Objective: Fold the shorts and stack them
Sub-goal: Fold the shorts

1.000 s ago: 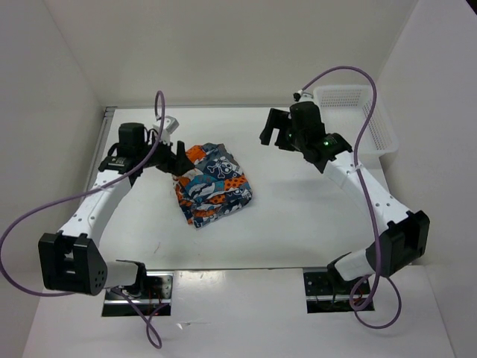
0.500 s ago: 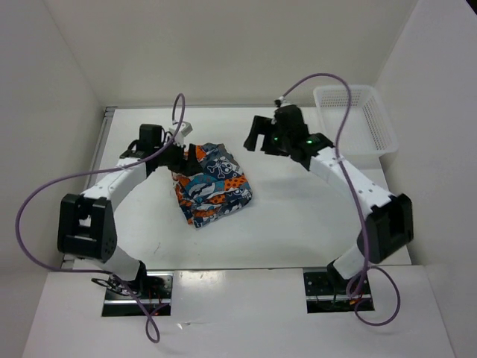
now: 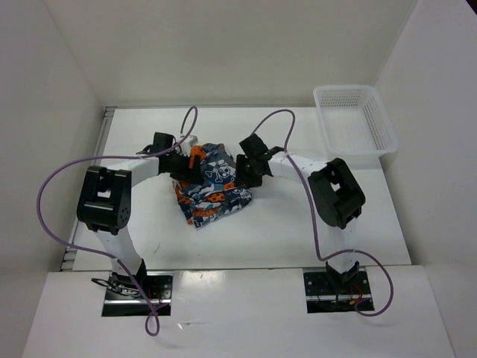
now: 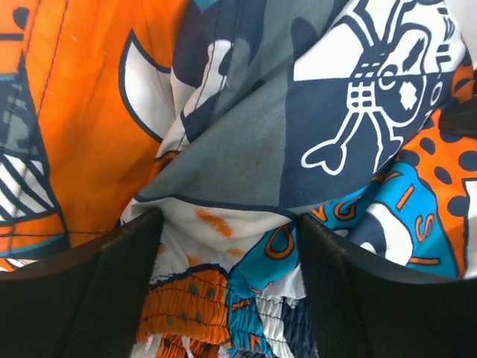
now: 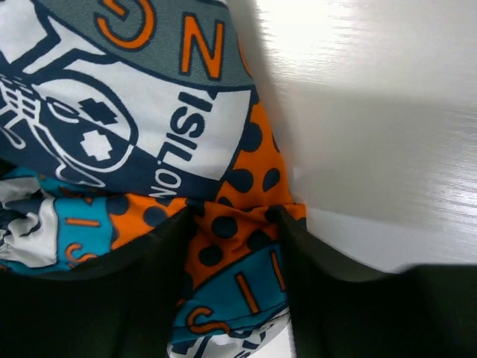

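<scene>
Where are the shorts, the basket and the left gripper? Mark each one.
shorts (image 3: 214, 192): top view, middle of bundle.
basket (image 3: 378, 123): top view, right wall.
left gripper (image 4: 227, 224): left wrist view, between fingertips.

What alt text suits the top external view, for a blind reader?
Crumpled patchwork shorts lie on the white table, the left gripper at their left side and the right gripper at their right. A white mesh basket stands at the far right.

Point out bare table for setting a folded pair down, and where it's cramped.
Free: the table strip between the shorts and the near edge, and the far strip along the back wall. Crowded: mid-table, where the left gripper and right gripper meet at the shorts; the basket fills the far right corner.
</scene>
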`<state>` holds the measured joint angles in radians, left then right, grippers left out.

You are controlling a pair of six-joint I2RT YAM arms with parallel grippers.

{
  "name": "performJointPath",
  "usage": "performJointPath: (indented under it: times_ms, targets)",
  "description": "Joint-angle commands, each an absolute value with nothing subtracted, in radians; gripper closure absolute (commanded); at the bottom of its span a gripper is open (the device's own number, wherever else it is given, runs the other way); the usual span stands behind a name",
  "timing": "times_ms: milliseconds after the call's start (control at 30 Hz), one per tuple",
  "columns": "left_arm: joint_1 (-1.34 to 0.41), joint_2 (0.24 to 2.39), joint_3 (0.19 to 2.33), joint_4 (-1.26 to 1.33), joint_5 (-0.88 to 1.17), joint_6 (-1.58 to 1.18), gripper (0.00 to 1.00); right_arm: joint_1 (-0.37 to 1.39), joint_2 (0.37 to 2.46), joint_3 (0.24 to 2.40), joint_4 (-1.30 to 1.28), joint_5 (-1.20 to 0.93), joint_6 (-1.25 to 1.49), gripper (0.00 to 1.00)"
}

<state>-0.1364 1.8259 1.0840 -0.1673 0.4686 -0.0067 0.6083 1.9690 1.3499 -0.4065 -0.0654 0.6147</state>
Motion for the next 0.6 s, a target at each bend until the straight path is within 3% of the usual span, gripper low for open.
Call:
performJointPath:
  times_ms: [0, 133, 167, 333, 567]
  targets:
    - [-0.141, 1.819, 1.178, -0.188, 0.486, 0.0, 0.18, 0.606, 1.942, 1.371, -0.414, -0.012, 0.626, 0.4]
    - [-0.123, 1.712, 1.311, -0.307, 0.58, 0.0, 0.1, 0.606, 1.756, 1.48, -0.485, 0.066, 0.603, 0.05]
    - [-0.109, 1.689, 1.369, -0.346, 0.612, 0.0, 0.08, 0.595, 1.726, 1.499, -0.503, 0.089, 0.594, 0.01]
    - [-0.051, 1.513, 1.437, -0.391, 0.623, 0.0, 0.01, 0.497, 1.588, 1.537, -0.62, 0.161, 0.606, 0.0]
    - [0.086, 1.267, 1.272, -0.287, 0.598, 0.0, 0.01, 0.306, 1.366, 1.427, -0.676, 0.241, 0.583, 0.0]
